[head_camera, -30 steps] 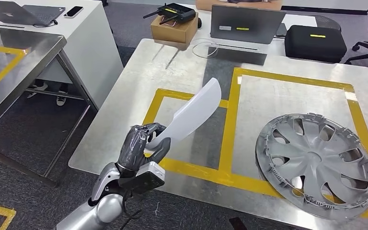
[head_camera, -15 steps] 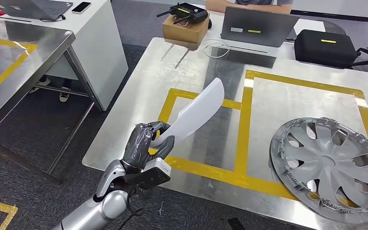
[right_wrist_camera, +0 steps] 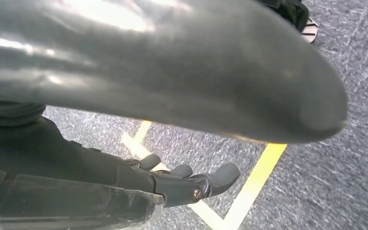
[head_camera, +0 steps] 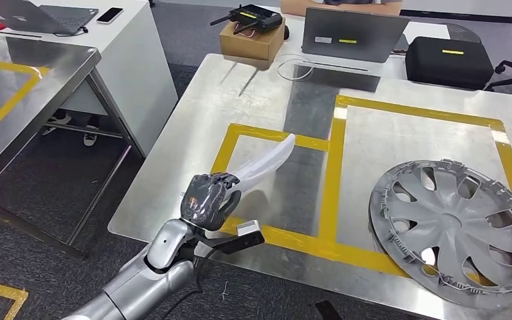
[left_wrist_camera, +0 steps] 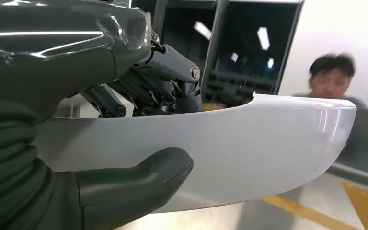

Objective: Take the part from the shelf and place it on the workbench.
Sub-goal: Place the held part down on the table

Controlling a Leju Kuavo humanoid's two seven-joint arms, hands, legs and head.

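We hold the white part (head_camera: pixel 265 163) in our left hand (head_camera: pixel 208 199), thumb on one face and fingers (left_wrist_camera: pixel 172 91) curled over the other, gripping its near end. The part reaches out over the workbench (head_camera: pixel 253 93), its far tip above the smaller yellow-taped box (head_camera: pixel 230 137); whether it touches the metal yet we cannot tell. Our right hand (right_wrist_camera: pixel 191 184) hangs over the floor with its fingers loosely apart, holding nothing.

To do this step well, we judge that we should lower the part until it lies flat inside that taped box, and only then let the fingers go, so the long curved piece does not tip or slide.

As for room, the box has open metal under the part. The wheel cover (head_camera: pixel 457 230) lies well apart to the right. The bench's near edge runs just beside our hand, so the near end should move farther in over the bench before release. A person sits beyond the far side, behind a laptop (head_camera: pixel 353 33).
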